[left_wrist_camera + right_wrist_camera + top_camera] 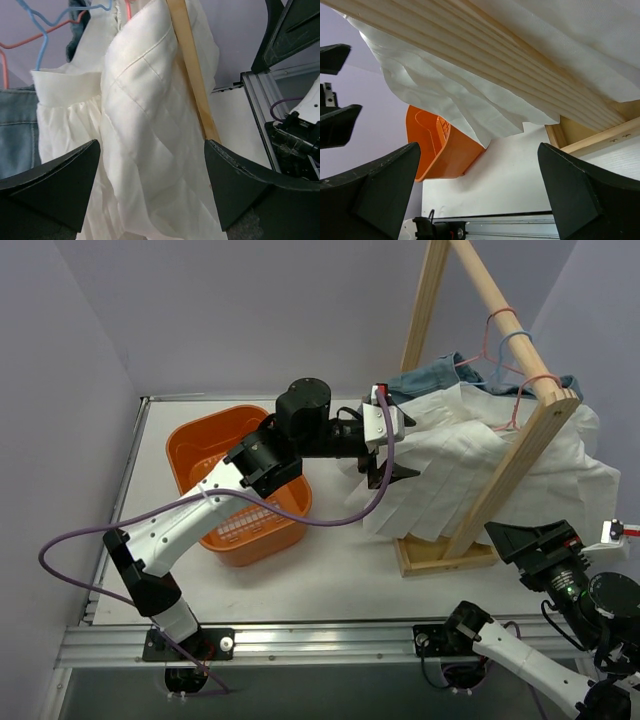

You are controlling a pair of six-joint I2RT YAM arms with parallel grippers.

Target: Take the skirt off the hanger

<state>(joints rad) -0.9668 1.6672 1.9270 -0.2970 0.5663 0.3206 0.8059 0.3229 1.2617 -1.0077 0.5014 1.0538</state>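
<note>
White fabric fills the gap between my left gripper (150, 150) fingers. The jaws are spread wide and grip nothing; I can't tell if the pads touch cloth. My right gripper (479, 150) is also wide open and holding nothing. It sits well above the table by the rack's near right corner, looking sideways past the hem.

Edges: the wooden rack (520, 455) leg runs diagonally across the skirt (450, 465) front, and cloth is draped over both sides of it. The orange basket (225, 455) is under my left arm, with bare table between it and the rack base.

The skirt hangs waistband up by the hanger (520, 390) hooks on the rail, beside a denim garment (430, 375). Its long axis runs down to the hem, fanned out over the base. I can't tell which hanger carries it.
</note>
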